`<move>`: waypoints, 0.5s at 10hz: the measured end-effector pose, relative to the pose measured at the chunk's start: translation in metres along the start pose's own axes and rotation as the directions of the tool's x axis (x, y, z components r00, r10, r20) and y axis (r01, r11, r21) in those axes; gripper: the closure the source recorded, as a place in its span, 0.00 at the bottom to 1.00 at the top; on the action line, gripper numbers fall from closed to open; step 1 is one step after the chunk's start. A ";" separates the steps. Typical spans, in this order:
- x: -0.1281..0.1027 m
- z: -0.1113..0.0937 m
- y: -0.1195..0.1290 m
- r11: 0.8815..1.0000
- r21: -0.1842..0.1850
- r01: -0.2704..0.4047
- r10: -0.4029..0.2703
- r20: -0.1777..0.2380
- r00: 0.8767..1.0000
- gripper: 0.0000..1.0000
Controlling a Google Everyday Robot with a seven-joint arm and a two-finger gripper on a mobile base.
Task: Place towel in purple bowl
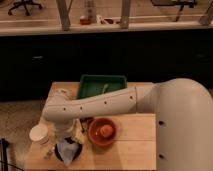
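Observation:
The towel [67,148] is a pale crumpled cloth lying in a dark purple bowl [75,154] near the table's front left. My gripper [65,134] hangs from the white arm [95,106] directly above the towel and bowl, close to or touching the cloth. The arm reaches in from the right and hides the gripper's upper part.
A red-orange bowl [101,131] holding an orange object stands just right of the purple bowl. A green tray [102,85] sits at the table's back. A white cup [39,134] stands at the left. The wooden table [132,145] has edges close on all sides.

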 end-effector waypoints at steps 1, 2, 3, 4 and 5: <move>0.000 0.000 0.000 1.000 0.003 0.002 -0.002 0.005 1.000 0.20; 0.000 0.000 -0.001 1.000 0.006 0.008 -0.009 0.015 1.000 0.20; 0.000 0.001 -0.002 1.000 0.002 0.016 -0.016 0.024 1.000 0.20; 0.000 0.002 -0.003 1.000 -0.001 0.020 -0.020 0.031 0.999 0.20; 0.001 0.002 -0.003 1.000 -0.003 0.023 -0.023 0.038 0.999 0.20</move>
